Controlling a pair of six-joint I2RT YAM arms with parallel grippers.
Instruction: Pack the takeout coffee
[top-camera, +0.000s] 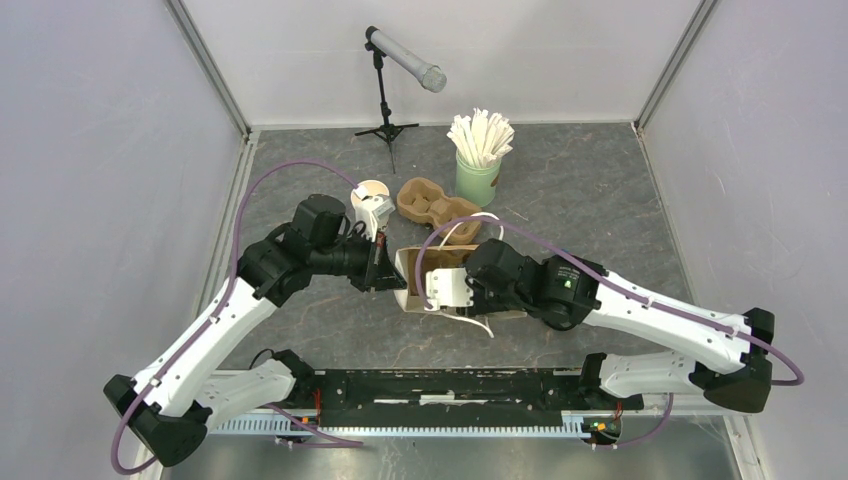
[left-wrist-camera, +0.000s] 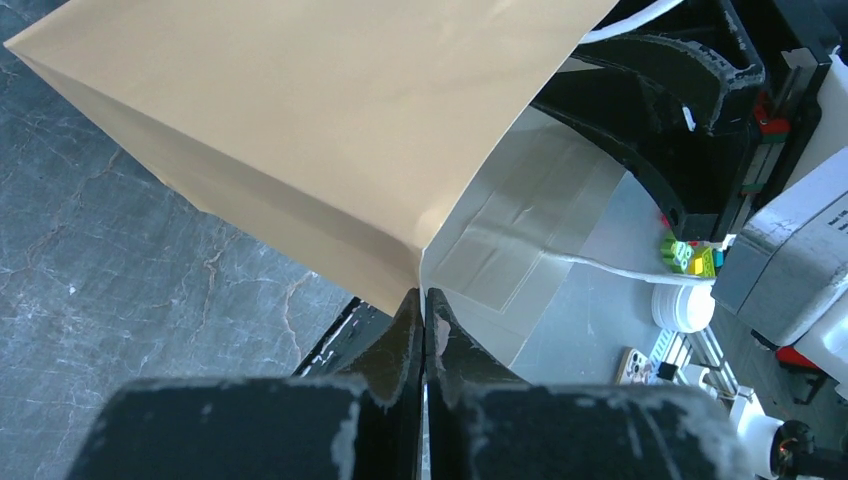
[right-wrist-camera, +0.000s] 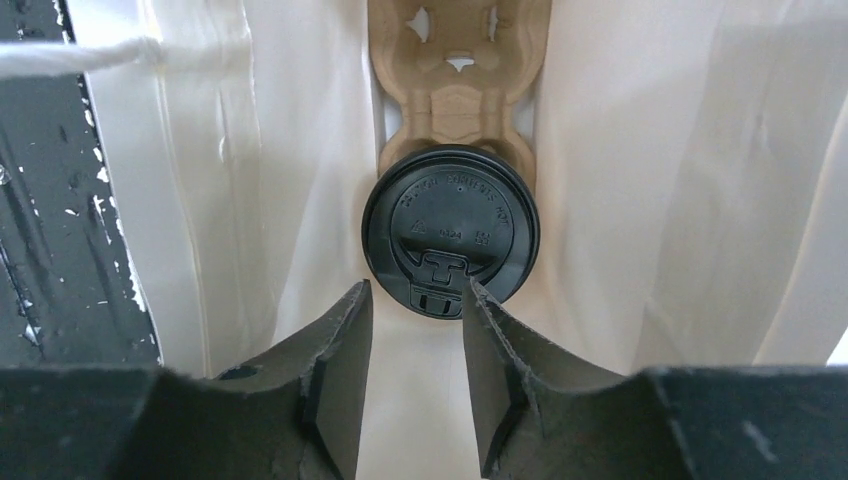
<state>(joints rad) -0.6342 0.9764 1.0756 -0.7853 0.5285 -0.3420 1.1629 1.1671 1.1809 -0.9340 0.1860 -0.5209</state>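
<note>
Bag: the paper bag (top-camera: 412, 288) stands on the bench (top-camera: 600, 200) with its mouth open; a cardboard cup carrier (right-wrist-camera: 460, 70) lies inside it.
Coffee: the takeout coffee (right-wrist-camera: 450, 228) sits in the carrier pocket, deep inside the bag.
Coffee axis: its long axis runs along the bag's depth, with the black lid facing the bag's mouth.
Left end effector (left-wrist-camera: 422, 300): fingers pressed together on the bag's rim corner.
Right end effector (right-wrist-camera: 413, 300): inside the bag's mouth, fingers apart over the lid's edge, gripping nothing.
Behind the bag: a green cup (top-camera: 477, 182) holds white sticks (top-camera: 481, 135).
</note>
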